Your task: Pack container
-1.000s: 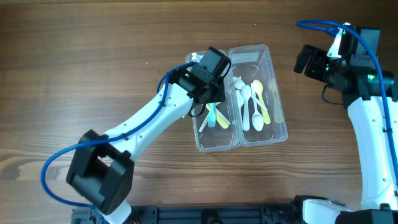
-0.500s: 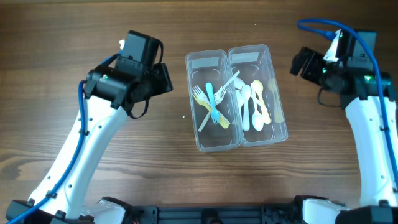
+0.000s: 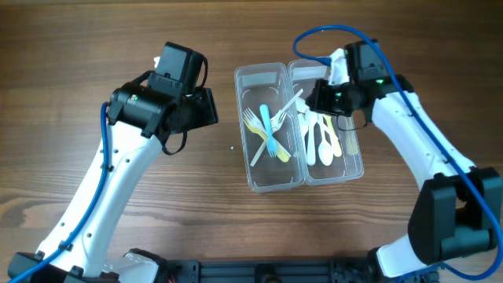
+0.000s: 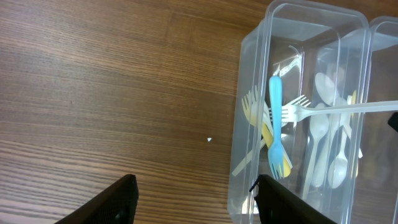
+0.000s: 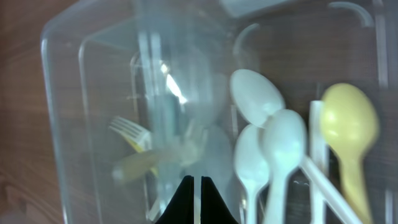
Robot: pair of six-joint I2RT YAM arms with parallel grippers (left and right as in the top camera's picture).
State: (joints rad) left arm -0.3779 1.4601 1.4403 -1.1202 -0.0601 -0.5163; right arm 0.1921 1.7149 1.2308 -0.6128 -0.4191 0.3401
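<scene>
The clear two-tub container point(image 3: 271, 187) sits mid-table. Its left tub holds a blue fork point(image 3: 266, 126) crossed over yellow and white ones. White and yellow spoons point(image 3: 324, 141) lie in the right tub. A white fork point(image 3: 289, 104) rests slanted across the divider. My right gripper point(image 3: 314, 101) hangs over the right tub's far end, shut on that fork's handle. A pale sliver shows between its tips point(image 5: 194, 183). My left gripper point(image 3: 208, 106) stands open and empty over bare wood, just left of the container wall point(image 4: 239, 124).
Brown wooden tabletop point(image 3: 94, 47) surrounds the container on all sides. The right arm's white links point(image 3: 416, 134) and blue cable point(image 3: 314, 35) cross above the container's right side. The left arm point(image 3: 118, 181) slants over the table's left half.
The left arm pulled back from over the left tub to the container's left. The right arm swung in from the far right over the right tub, and its jaws went from wide open to shut.
</scene>
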